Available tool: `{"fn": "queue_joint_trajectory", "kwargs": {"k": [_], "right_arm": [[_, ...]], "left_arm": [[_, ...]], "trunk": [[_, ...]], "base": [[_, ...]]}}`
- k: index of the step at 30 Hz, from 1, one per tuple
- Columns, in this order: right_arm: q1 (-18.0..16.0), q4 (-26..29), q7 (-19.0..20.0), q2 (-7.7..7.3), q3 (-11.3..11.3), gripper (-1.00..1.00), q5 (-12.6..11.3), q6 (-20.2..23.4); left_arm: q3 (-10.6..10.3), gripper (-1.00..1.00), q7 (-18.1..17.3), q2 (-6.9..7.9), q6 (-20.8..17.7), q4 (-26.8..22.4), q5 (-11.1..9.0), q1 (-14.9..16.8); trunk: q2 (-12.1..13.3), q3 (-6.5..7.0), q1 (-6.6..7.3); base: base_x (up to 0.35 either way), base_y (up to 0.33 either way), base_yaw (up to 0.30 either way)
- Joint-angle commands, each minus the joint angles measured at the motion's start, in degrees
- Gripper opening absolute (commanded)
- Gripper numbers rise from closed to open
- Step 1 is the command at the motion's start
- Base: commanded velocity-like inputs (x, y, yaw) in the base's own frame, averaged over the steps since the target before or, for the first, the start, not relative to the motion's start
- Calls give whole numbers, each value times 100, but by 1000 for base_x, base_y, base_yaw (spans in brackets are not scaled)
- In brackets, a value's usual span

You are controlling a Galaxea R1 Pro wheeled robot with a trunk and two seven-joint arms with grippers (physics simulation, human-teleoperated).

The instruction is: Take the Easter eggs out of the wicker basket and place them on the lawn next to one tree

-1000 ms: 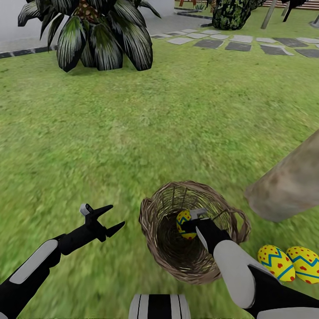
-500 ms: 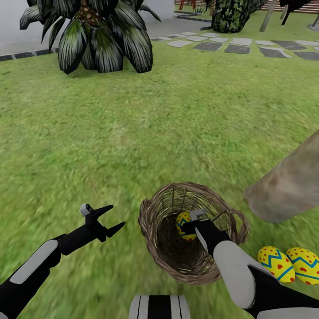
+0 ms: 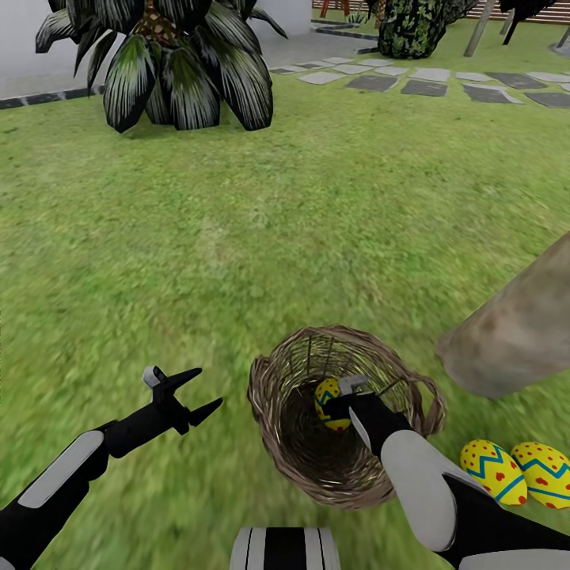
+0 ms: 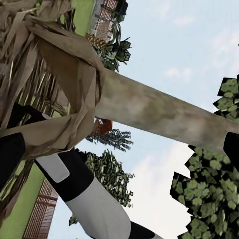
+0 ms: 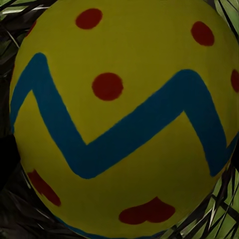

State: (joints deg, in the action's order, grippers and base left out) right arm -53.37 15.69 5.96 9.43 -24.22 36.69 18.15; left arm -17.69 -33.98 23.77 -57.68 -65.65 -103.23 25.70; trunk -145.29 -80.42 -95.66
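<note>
Green mottled lawn (image 3: 237, 237) carries the brown woven wicker basket (image 3: 273, 380). Inside, right gripper (image 3: 336, 405) meets the last yellow dotted egg (image 3: 326, 393); jaw state unclear. Confirm grip, then lift vertically, clearing the rim.

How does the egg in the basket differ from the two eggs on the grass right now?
The egg in the basket sits inside the wicker basket at the right gripper fingertips; the two eggs on the grass lie free, touching nothing but each other. Those two rest on the lawn near the tree trunk. All three share yellow shells, red marks and blue zigzags.
</note>
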Motion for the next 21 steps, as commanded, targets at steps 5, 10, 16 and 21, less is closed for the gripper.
{"fn": "queue_joint_trajectory", "kwargs": {"k": [5,10,16,21], "right_arm": [[2,13,37,6,-47,-100,49,31],[2,11,37,6,-47,-100,49,32],[2,6,271,8,-47,-100,57,39],[2,6,300,7,-41,-100,57,83]], "left_arm": [[-7,100,-38,5,-6,8,5,5],[-8,100,-38,5,-6,8,5,5],[-7,100,-38,-77,-6,8,12,5],[-7,100,-38,-82,-6,8,13,5]], "trunk": [[-1,-4,1],[0,18,3],[8,151,19],[15,262,32]], "base": [[-233,0,0],[-32,0,0],[0,0,0],[0,0,0]]}}
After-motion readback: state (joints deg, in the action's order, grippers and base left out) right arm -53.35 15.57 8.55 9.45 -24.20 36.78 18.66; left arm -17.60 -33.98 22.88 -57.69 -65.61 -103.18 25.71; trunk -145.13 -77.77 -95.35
